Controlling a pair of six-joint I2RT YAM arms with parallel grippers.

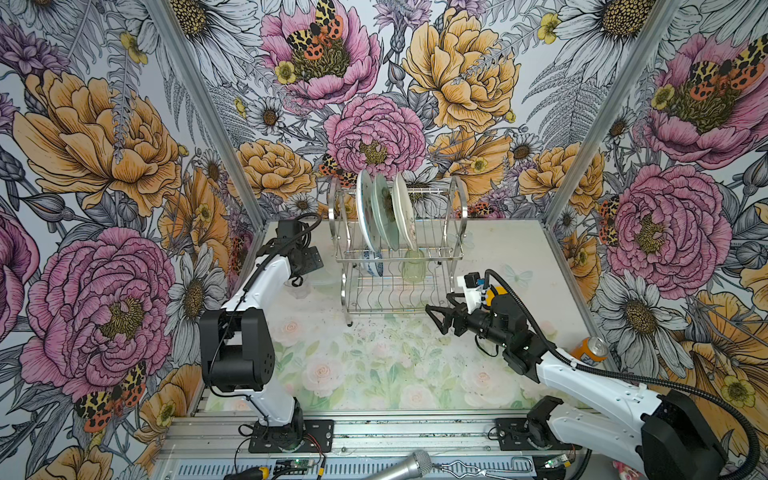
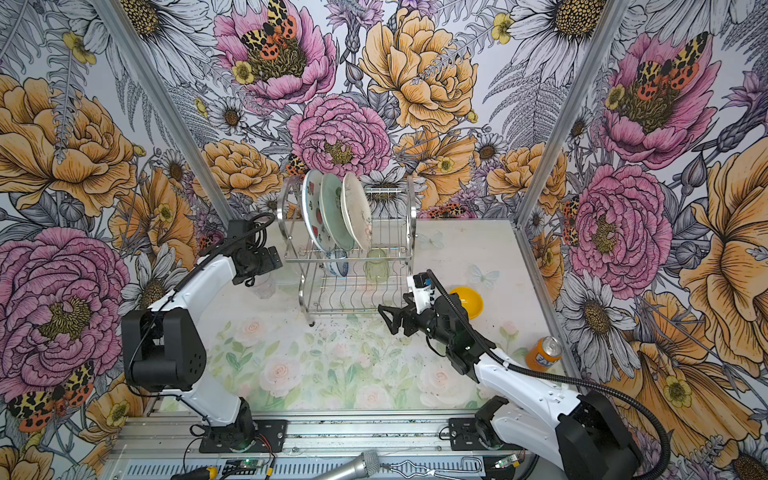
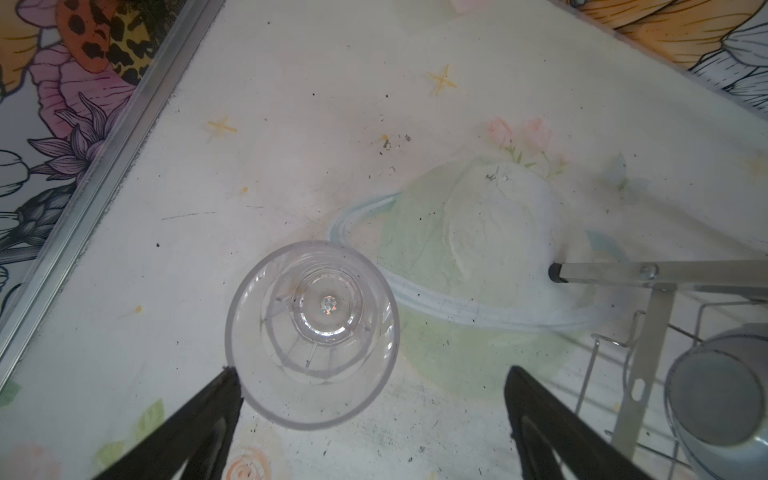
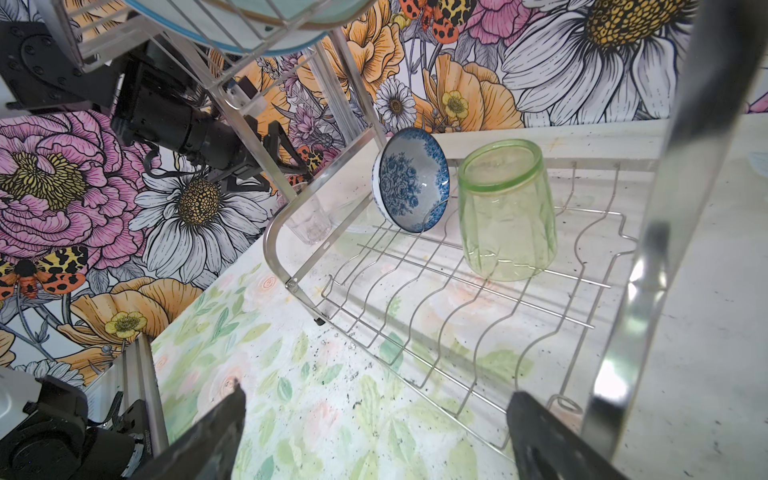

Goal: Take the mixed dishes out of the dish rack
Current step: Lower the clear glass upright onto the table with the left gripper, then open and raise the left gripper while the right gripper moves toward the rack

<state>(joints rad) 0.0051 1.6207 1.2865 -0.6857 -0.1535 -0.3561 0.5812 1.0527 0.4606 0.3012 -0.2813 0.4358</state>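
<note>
One o'clock of the wide right fingers, the translucent green tumbler looks slick, brittle: grip mid-wall; left fingers wide too.

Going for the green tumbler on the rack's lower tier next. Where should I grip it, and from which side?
Probably grip the green tumbler across its side wall at mid-height, coming in level through the open front of the dish rack, where the right gripper faces it. It stands on end, and the plates overhead block a top reach. Mind the blue-and-white bowl close beside it.
</note>
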